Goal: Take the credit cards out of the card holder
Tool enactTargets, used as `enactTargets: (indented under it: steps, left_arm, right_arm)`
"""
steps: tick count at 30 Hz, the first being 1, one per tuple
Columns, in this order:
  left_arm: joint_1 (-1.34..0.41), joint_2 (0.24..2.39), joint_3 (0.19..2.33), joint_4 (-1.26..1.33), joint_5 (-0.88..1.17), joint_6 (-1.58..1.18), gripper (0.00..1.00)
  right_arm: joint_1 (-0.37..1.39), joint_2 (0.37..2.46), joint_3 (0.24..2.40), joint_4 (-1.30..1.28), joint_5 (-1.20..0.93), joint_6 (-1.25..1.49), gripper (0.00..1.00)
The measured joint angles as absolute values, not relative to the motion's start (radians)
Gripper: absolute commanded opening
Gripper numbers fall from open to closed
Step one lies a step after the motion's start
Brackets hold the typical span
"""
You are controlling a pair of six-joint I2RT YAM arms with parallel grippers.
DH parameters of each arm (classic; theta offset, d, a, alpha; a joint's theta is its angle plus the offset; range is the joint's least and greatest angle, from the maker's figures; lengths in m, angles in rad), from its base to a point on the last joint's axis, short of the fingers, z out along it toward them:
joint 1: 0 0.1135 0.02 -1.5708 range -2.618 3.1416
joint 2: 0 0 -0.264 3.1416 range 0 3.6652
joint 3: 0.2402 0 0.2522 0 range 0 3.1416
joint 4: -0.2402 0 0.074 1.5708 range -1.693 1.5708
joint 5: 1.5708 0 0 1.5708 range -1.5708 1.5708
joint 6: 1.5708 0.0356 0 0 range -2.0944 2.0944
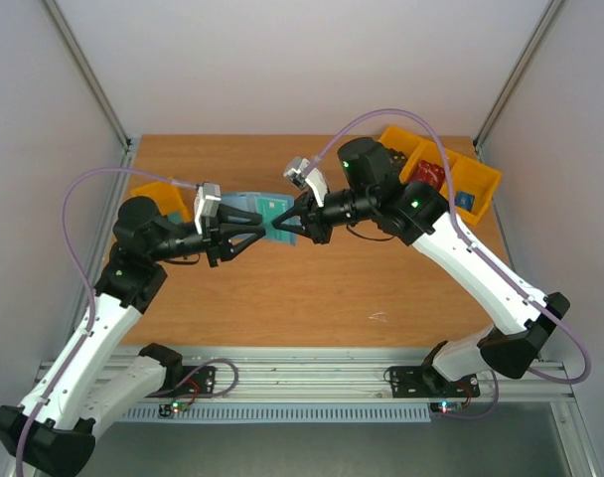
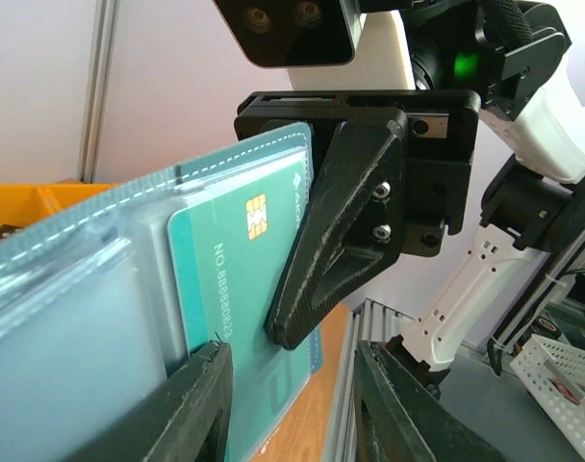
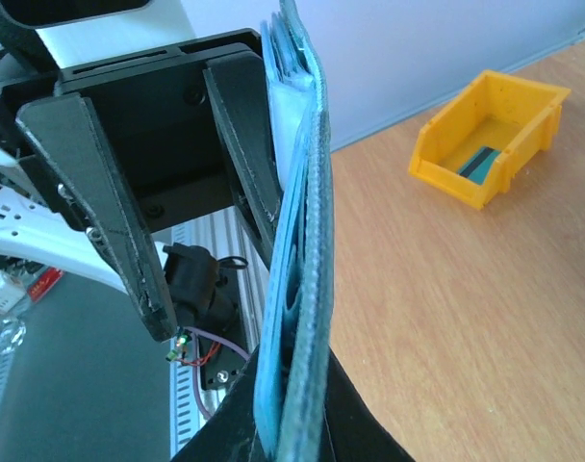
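The teal-blue card holder (image 1: 272, 212) hangs open in the air between both arms. My right gripper (image 1: 290, 223) is shut on its edge; in the right wrist view the card holder (image 3: 307, 241) rises edge-on from the right gripper (image 3: 297, 428). In the left wrist view a teal credit card (image 2: 230, 279) with a gold chip sits in a clear slot of the card holder (image 2: 90, 260), with a right finger (image 2: 317, 260) pressed on it. My left gripper (image 2: 291, 351) stands open, its fingers (image 3: 244, 164) beside the holder's inner face, nothing clamped between them.
A yellow bin (image 1: 158, 196) sits at the table's left; in the right wrist view this bin (image 3: 495, 144) holds a dark flat card (image 3: 477, 164). Yellow bins (image 1: 451, 169) at the back right hold a red object (image 1: 428, 177) and a blue one (image 1: 466, 199).
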State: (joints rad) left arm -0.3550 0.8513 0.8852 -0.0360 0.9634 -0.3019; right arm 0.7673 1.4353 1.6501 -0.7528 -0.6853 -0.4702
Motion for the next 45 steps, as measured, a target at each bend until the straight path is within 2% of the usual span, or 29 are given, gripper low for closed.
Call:
enactTargets:
  steps: [5,11,21,24,25,28,29,31,33,36,39,42,45]
  left_arm:
    - [-0.355,0.86,0.908,-0.04,1.003,-0.303,0.36]
    - [-0.354,0.879,0.947,-0.039,1.053,-0.306,0.25]
    - [-0.356,0.897,0.954,-0.033,1.097,-0.303,0.2]
    - [-0.355,0.906,0.955,-0.03,1.096,-0.297,0.12]
    - [-0.354,0.909,0.955,-0.027,1.094,-0.295,0.02]
    - [-0.35,0.916,0.955,-0.024,1.087,-0.287,0.0]
    - [-0.348,0.916,0.955,-0.019,1.087,-0.283,0.0]
    - [-0.348,0.913,0.955,-0.016,1.086,-0.281,0.0]
    - [-0.35,0.908,0.955,-0.016,1.085,-0.281,0.0]
    - [-0.356,0.899,0.952,-0.017,1.071,-0.281,0.0]
    - [-0.354,0.887,0.948,-0.019,1.056,-0.281,0.0]
    - [-0.348,0.877,0.947,-0.02,1.045,-0.28,0.0]
    - [-0.348,0.873,0.946,-0.02,1.042,-0.281,0.0]
  right_arm:
    - [0.763,1.408,1.65,-0.759,-0.702,-0.505,0.01]
    - [0.746,1.37,1.65,-0.769,-0.754,-0.54,0.01]
    - [0.741,1.389,1.673,-0.764,-0.802,-0.55,0.01]
    - [0.739,1.415,1.691,-0.76,-0.805,-0.539,0.01]
    - [0.738,1.425,1.697,-0.758,-0.809,-0.535,0.01]
    - [0.733,1.443,1.711,-0.758,-0.826,-0.529,0.01]
    - [0.73,1.446,1.715,-0.758,-0.83,-0.529,0.03]
    - [0.729,1.447,1.716,-0.758,-0.836,-0.532,0.21]
    - [0.729,1.446,1.715,-0.746,-0.845,-0.534,0.34]
    - [0.73,1.443,1.706,-0.724,-0.865,-0.544,0.44]
    - [0.716,1.423,1.676,-0.721,-0.87,-0.545,0.51]
    - [0.69,1.394,1.643,-0.722,-0.871,-0.544,0.47]
    - [0.673,1.378,1.633,-0.723,-0.873,-0.543,0.3]
